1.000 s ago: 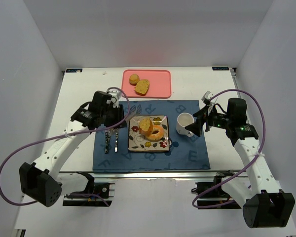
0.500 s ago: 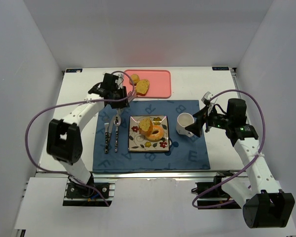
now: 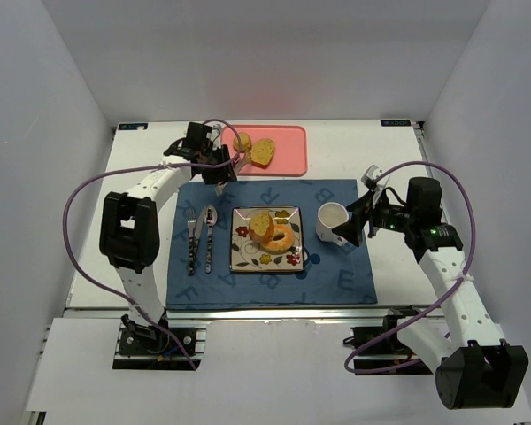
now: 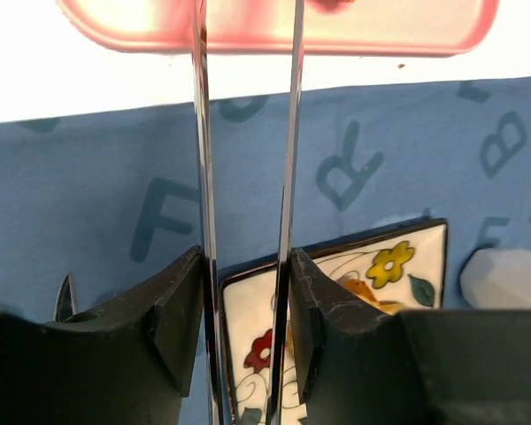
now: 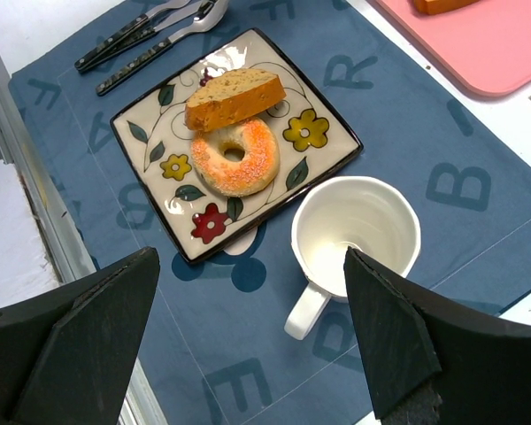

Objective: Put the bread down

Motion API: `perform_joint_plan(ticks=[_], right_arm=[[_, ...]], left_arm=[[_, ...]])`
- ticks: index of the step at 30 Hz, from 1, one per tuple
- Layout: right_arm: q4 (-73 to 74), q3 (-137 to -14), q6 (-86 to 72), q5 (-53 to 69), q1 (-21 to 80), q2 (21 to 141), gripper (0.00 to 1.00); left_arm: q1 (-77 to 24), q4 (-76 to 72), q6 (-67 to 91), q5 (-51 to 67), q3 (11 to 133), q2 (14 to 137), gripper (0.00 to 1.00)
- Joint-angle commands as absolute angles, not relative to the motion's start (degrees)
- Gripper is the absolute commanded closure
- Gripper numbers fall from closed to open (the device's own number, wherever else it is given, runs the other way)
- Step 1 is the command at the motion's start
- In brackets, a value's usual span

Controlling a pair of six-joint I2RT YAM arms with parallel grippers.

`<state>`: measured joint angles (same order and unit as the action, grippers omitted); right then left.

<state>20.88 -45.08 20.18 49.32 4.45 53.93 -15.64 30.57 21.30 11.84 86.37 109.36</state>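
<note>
L claw (image 4: 246,266) is partly closed on a pair of thin shiny metal tongs (image 4: 200,133). One blade lies against each finger pad, blades apart, nothing btwn them. The tongs run straight out ahead of the claw, over the near edge of the pink rectangular plastic tray (image 4: 398,27).

In the top view the small round golden bun (image 3: 241,142) sits on that tray, just ahead of the claw & a bit to its R. A chunky golden-brown wedge slice (image 3: 262,153) is just beside the bun, on the side away from the claw. Under the L claw is the blue fabric placemat w/ printed letters (image 4: 88,204). The square floral ceramic plate (image 4: 372,266) lies beneath the claw's fingers.

R claw (image 5: 250,292) is spread wide & empty, hovering over the placemat. The white ceramic mug (image 5: 354,235) stands upright below it, btwn the fingers, handle toward the claw. Just ahead of the claw is the plate, w/ a second wedge slice (image 5: 234,97) & a glazed orange ring like a bagel (image 5: 239,157). The slice touches the ring's far side. Beyond the plate, farthest from the R claw, black-handled steel cutlery (image 5: 142,35) lies on the placemat.
</note>
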Motion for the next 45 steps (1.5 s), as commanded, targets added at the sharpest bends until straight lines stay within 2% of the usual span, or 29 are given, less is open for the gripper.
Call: perform_joint_plan(ticks=[1, 13, 21, 28, 30, 31, 34, 39, 45], right_arm=[[20.0, -44.6, 21.0, 49.5, 4.0, 53.3, 0.11], [19.7, -45.1, 20.8, 49.7, 4.0, 54.0, 0.11], [19.5, -44.7, 20.7, 49.7, 3.7, 53.4, 0.11], [19.2, -44.9, 20.5, 49.7, 3.5, 53.3, 0.11], [18.9, -44.8, 20.3, 49.8, 3.4, 53.3, 0.11], [18.9, -44.7, 20.3, 49.9, 3.4, 53.3, 0.11], [18.9, -44.8, 20.2, 49.9, 3.4, 53.2, 0.11], [19.2, -44.9, 20.4, 49.7, 3.4, 53.1, 0.11], [19.3, -44.5, 20.2, 50.2, 3.4, 52.5, 0.11]], left_arm=[[-14.7, 27.2, 22.4, 15.9, 88.1, 108.5, 0.49], [-13.0, 24.3, 25.6, 20.6, 87.9, 108.0, 0.48], [-12.9, 29.3, 24.6, 24.9, 93.7, 114.2, 0.48], [-12.9, 33.8, 23.3, 22.9, 97.2, 116.2, 0.50], [-12.9, 33.3, 23.3, 24.1, 96.7, 116.2, 0.58], [-12.9, 33.0, 23.3, 24.7, 96.6, 116.4, 0.70], [-13.0, 31.4, 23.7, 27.9, 95.5, 115.7, 0.86], [-12.7, 27.2, 25.3, 31.8, 92.9, 110.9, 0.94], [-10.6, 23.7, 28.0, 34.3, 87.5, 103.7, 0.98]])
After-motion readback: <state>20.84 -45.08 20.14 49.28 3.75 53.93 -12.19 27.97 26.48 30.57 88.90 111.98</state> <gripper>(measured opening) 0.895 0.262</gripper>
